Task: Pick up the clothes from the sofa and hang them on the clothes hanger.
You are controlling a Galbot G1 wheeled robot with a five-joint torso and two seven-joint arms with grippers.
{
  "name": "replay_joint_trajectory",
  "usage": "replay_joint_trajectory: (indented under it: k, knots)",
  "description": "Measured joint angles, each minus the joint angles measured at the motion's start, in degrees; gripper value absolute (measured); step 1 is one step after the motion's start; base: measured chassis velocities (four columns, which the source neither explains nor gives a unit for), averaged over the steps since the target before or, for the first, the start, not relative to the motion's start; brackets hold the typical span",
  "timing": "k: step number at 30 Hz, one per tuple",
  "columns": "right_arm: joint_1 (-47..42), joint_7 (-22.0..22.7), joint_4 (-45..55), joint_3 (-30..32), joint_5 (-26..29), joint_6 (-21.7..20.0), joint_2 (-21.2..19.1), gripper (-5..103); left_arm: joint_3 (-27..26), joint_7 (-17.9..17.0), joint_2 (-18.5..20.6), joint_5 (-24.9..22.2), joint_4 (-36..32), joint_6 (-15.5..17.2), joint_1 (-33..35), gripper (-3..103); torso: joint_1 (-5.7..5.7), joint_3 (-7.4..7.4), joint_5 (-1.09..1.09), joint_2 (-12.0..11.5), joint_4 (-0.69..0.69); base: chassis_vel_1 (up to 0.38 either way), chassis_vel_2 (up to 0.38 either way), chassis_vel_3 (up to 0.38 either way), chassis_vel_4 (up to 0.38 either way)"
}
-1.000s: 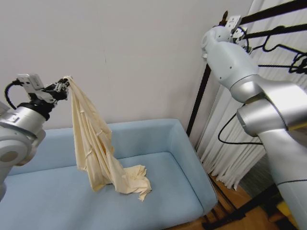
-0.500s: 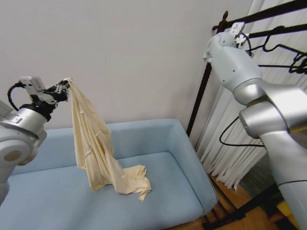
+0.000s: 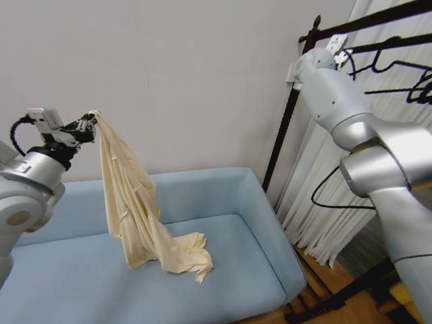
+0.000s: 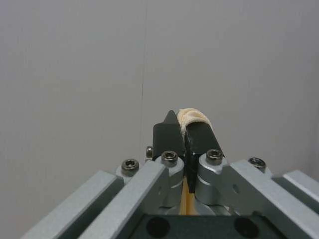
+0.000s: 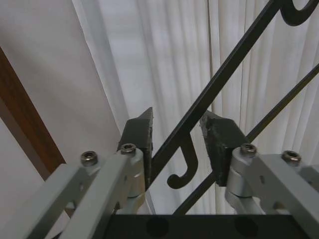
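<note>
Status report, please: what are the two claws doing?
Left gripper shut on cloth, held high; cloth's tail on sofa. Right gripper open around hanger at rack. Nothing in the way.

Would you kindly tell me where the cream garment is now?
Head view, left side: the cream garment hangs from the shut left tool, its lower end resting on the blue sofa seat.

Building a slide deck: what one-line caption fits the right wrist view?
Right end effector, open, a black hanger bar between its fingers, white curtains behind.
</note>
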Motion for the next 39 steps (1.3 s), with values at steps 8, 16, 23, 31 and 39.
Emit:
replay_joint_trajectory:
  k: [8, 16, 23, 31, 39]
  knots:
    - [-0.31, 0.32, 0.36, -0.26, 0.06, 0.03, -0.2, 2, -0.07, 0.37, -0.03, 0.02, 0.5, -0.1, 0.08, 1, 0.0, 0.0, -0.01, 0.0, 0.0, 0.0, 0.0, 0.0, 0.0]
    - [-1.08, 1.06, 1.08, -0.44, -0.01, 0.25, -0.68, 0, -0.16, 0.82, 0.02, 0.06, 0.98, -0.17, -0.02, 1, 0.0, -0.01, 0.0, 0.0, 0.0, 0.0, 0.0, 0.0, 0.0]
    - [-1.75, 1.39, 2.22, -1.53, -1.62, 1.5, -0.91, 0, -0.13, 1.04, -0.33, 0.31, 1.14, -0.2, 0.11, 1, 0.0, 0.0, 0.0, 0.0, 0.01, 0.0, 0.0, 0.0, 0.0]
    - [-1.06, 0.99, 2.16, -2.37, -3.9, 2.64, -0.1, 0, -0.21, 1.3, -0.42, 0.35, 1.31, -0.22, 0.26, 1, 0.0, 0.0, -0.01, 0.0, 0.01, 0.0, 0.0, 0.0, 0.0]
    - [-0.63, 0.2, 2.17, -4.1, -5.85, 3.89, -0.48, 0, -1.3, 1.89, -0.96, 0.68, 0.66, -0.46, 2.01, 1, 0.0, 0.0, -0.01, 0.0, 0.0, 0.0, 0.0, 0.0, 0.0]
